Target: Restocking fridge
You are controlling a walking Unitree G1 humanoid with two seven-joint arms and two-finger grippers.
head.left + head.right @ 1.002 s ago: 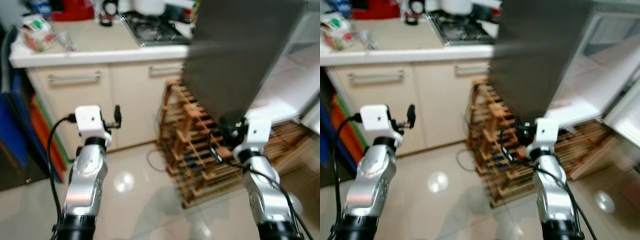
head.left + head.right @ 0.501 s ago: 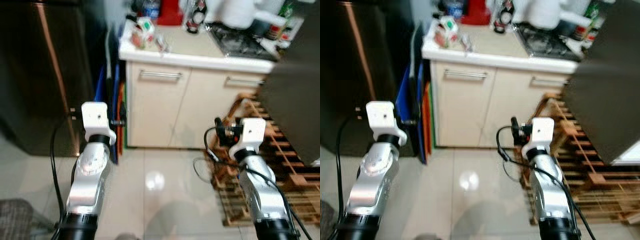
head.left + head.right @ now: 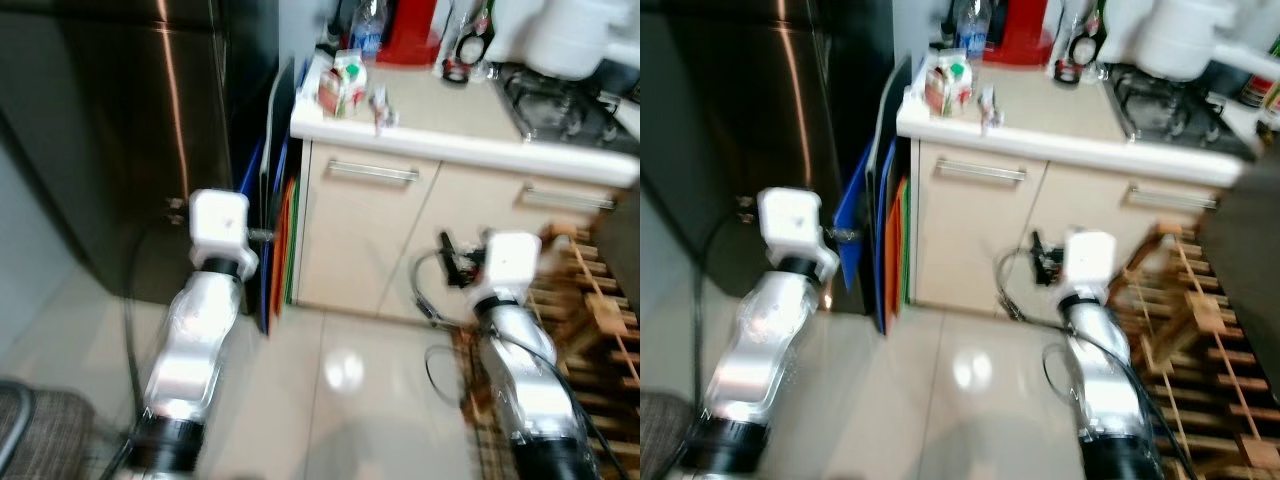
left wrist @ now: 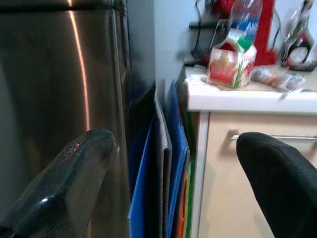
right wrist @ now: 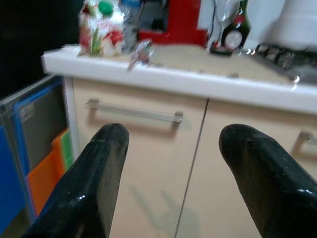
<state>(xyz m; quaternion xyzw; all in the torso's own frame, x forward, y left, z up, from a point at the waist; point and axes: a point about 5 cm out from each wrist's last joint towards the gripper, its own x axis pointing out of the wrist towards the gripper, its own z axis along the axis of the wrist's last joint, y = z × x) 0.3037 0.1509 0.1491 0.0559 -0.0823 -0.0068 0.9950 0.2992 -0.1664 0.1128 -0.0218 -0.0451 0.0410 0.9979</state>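
A red, white and green carton (image 3: 340,85) stands at the near corner of the white counter (image 3: 440,130), with a water bottle (image 3: 368,20) behind it. A tall dark steel appliance (image 3: 110,130) fills the left side. Both arms are held out in front at cabinet height. My left gripper (image 4: 173,163) is open and empty, level with the gap between the steel appliance and the cabinet; the carton (image 4: 230,59) sits above and beyond it. My right gripper (image 5: 173,144) is open and empty, facing the cream cabinet doors, well short of them.
Blue, grey and orange boards (image 3: 275,240) stand on edge between the steel appliance and the cabinet (image 3: 372,230). A wooden rack (image 3: 590,330) sits on the floor at the right. A hob (image 3: 570,95), a white kettle (image 3: 580,35) and a red appliance (image 3: 410,20) crowd the counter.
The whole view has swung left: the dark door and wooden rack slid off to the right, and the steel appliance and boards came in. Both arms have shifted a little.
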